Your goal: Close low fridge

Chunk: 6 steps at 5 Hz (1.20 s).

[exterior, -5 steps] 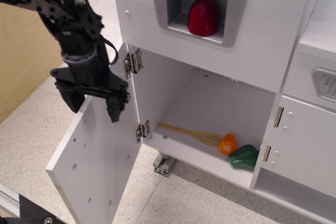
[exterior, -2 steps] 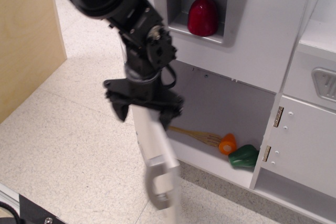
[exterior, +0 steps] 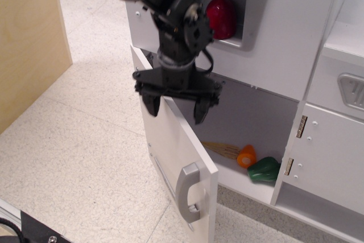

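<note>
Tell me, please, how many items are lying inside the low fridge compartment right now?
3 show: a wooden utensil at the compartment's left, an orange piece beside it, and a green piece at the right. The fridge door may hide more.

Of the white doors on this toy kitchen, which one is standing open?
The low fridge door, the large one with the grey bar handle, stands partly open under the gripper. The smaller cabinet door at right with brass hinges is shut.
</note>
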Available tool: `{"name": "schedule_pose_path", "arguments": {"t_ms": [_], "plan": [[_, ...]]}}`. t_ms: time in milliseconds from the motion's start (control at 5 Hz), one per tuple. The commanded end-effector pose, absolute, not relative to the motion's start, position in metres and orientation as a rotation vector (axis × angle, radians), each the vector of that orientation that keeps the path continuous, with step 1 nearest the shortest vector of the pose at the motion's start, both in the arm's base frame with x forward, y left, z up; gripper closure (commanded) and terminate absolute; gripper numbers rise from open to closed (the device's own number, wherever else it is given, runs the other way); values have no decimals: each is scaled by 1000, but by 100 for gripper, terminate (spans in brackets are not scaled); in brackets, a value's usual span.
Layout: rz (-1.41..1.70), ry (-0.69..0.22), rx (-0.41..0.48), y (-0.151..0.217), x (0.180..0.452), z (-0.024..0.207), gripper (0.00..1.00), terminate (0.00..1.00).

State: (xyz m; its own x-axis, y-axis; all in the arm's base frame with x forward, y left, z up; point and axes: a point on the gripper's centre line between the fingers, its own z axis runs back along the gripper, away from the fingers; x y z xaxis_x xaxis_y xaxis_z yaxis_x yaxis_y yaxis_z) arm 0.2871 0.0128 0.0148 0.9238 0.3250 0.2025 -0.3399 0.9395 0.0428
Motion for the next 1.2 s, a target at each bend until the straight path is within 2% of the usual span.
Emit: {"name": "schedule_pose_path", "arguments": {"t_ms": [0, 200, 400, 600, 800, 1000], "plan": [[251, -214, -32, 11, 269, 59, 0, 0], [190, -184, -27, 27, 240, 65, 0, 0], [155, -160, 15, 47, 221, 48, 0, 0], [157, -123, 53, 58, 216, 16, 0, 0], [185, -147, -8, 58, 220, -20, 0, 0], [220, -148, -33, 49, 231, -37, 0, 0]]}}
